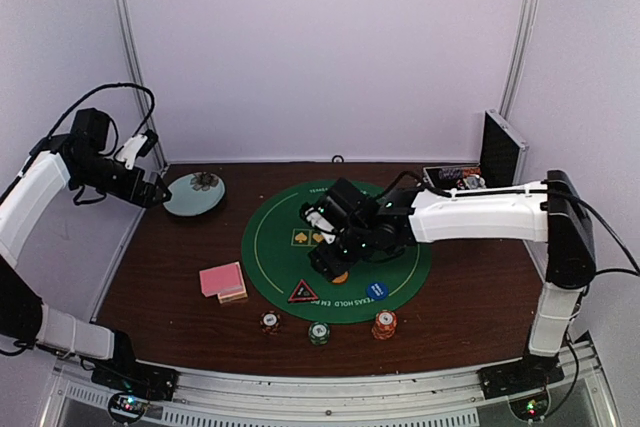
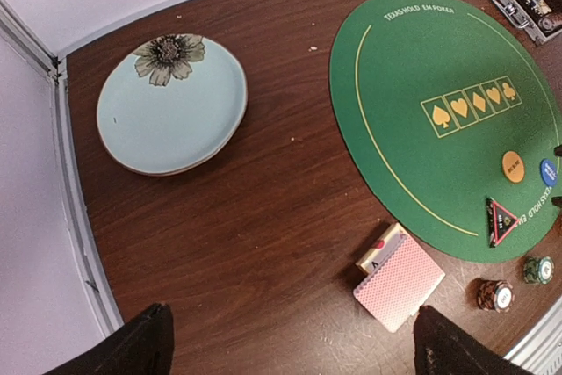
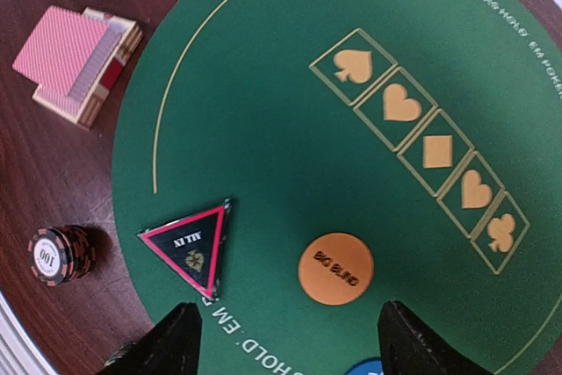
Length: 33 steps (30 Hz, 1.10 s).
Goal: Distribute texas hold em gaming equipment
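My right gripper (image 1: 330,265) is open and empty, low over the green round mat (image 1: 290,217). In the right wrist view it (image 3: 290,327) stands just short of the orange disc (image 3: 335,268), with the black-red triangle marker (image 3: 189,246) to its left and the blue disc (image 3: 369,366) at the edge. The pink-backed cards (image 1: 222,280) lie stacked left of the mat. Red (image 1: 269,322), green (image 1: 318,332) and orange (image 1: 384,324) chip stacks stand along the front. My left gripper (image 1: 152,192) is open and empty, high at the far left above bare wood (image 2: 292,340).
A pale blue plate (image 1: 194,194) with a flower print lies at the back left, near my left gripper. The silver-black case (image 1: 498,147) stands open at the back right. White walls close in the table on three sides.
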Tool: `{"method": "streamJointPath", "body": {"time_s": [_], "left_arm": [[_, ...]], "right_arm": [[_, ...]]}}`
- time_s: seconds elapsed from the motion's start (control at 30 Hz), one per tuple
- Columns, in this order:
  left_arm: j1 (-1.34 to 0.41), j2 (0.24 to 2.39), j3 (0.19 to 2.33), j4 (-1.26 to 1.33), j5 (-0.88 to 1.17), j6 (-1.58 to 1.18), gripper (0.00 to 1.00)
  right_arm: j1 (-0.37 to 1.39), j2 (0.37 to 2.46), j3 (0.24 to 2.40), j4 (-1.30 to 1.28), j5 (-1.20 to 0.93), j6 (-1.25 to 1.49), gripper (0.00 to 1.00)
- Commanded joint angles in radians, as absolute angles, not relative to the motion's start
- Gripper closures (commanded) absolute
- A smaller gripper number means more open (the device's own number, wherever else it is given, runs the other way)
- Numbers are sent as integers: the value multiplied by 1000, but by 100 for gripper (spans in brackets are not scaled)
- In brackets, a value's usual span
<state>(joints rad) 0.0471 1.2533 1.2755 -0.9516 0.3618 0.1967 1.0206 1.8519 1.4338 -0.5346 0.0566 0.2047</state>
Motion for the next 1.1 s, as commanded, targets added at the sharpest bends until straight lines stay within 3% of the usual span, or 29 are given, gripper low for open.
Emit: {"method": "streamJointPath", "body": {"time_s": [0.0,0.17,0.77,1.07], "left_arm": [[55,1277,1349,-981,350,234,2],[55,1357,1437,-1051,346,242,2],[51,1372,1415,-1107,441,302,2],[52,1388,1466,-1147,470,307,2]], "right_arm": [[1053,1927,1481,-525,32,199,29],[1080,1992,1483,-509,41,191,29],[1127,2096,1501,-481,27,172,29],[1128,2167,1547,-496,54,152,39]]}}
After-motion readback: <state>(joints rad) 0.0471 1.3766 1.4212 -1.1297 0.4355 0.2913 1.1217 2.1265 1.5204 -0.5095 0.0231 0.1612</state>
